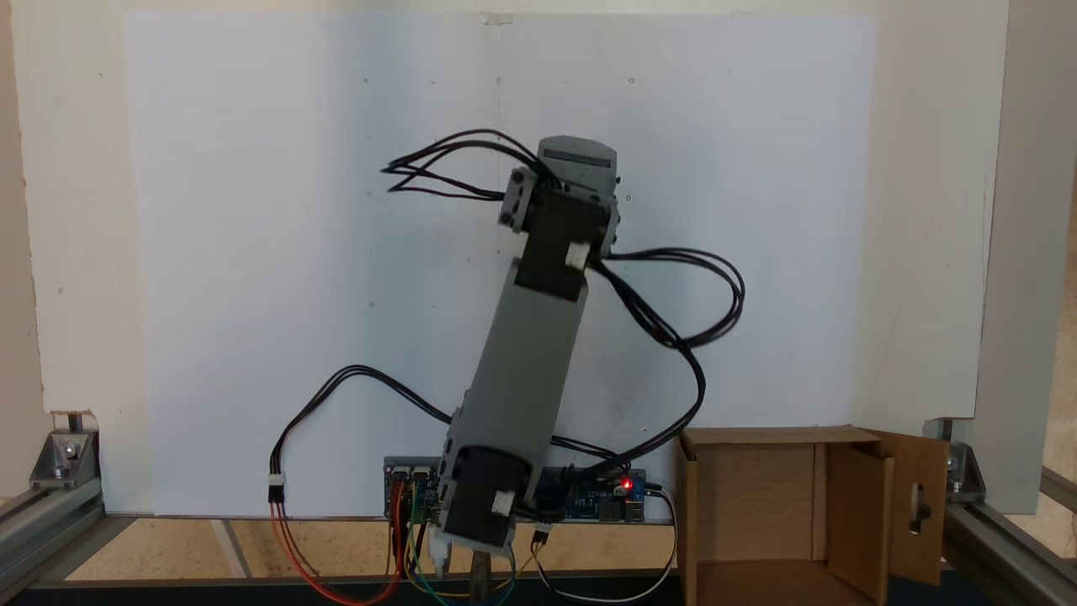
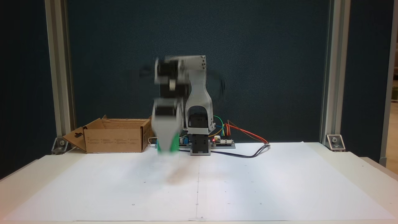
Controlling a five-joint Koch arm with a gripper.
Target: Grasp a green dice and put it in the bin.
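Carrying: green dice point(image 2: 168, 146), blurred, at jaws point(image 2: 168, 148), centre-left of frame.
Jaws: closed on dice, motion blur.
Risk: fast swing w/ weak grip could drop dice short of bin point(image 2: 115, 137).

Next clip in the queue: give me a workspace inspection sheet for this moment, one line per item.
Surface: white paper sheet over the table, faint dots and a centre seam.
Job's things: bin, open cardboard box at the left in a fixed view, slotted flap out; green dice, a blurred green patch at the arm's tip, above the paper.
Clutter: nothing seen.
Grippers: claw motion-blurred, apparently around the dice; jaws closed.
Cables: black loops off the arm; coloured wires at the controller board.
Surroundings: dark backdrop, aluminium frame posts.
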